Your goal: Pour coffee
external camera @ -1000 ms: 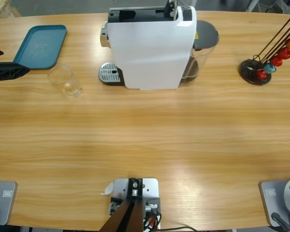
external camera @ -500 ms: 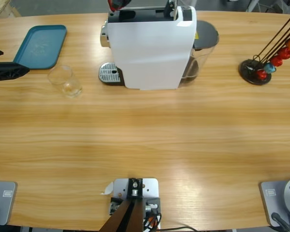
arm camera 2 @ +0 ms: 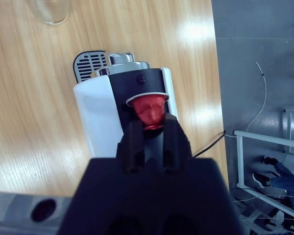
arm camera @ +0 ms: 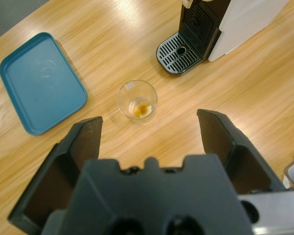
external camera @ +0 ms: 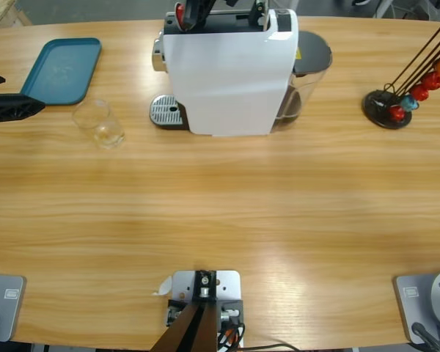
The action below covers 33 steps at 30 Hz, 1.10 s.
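Clear glass [external camera: 99, 123] stands beside teal tray [external camera: 61, 70].

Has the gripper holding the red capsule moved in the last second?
Yes. The right gripper with the red capsule has come in from the top edge over the coffee machine.

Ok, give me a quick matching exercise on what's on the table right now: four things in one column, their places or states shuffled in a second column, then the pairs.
Things:
1. red capsule
2. glass
3. teal tray
4. capsule stand

Places or states:
A. holds a small trace of brown liquid
B. held by the right gripper over the coffee machine
C. near the table's right end, black rods with round capsules
D. lies flat beside the glass

Pairs: 1-B, 2-A, 3-D, 4-C
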Motion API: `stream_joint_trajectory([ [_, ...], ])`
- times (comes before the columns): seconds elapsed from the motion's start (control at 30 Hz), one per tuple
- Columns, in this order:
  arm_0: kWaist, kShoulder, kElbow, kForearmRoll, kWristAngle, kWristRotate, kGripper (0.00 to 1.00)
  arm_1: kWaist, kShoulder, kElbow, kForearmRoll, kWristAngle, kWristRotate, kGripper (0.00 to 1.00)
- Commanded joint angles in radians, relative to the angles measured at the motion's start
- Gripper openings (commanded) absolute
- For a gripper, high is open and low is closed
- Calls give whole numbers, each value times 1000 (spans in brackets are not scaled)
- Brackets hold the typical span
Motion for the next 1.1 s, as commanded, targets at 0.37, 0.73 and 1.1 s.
stream_joint_trajectory([
  [0.37,-3,-26,44,-10,-14,7,839,-7,19,27,-7,-34,23,780],
  [0.73,-3,-30,44,-11,-21,7,839,80,-102,10,30,-82,137,891],
  [1.1,-5,-37,43,-12,-38,7,835,134,-287,12,240,-67,281,0],
])
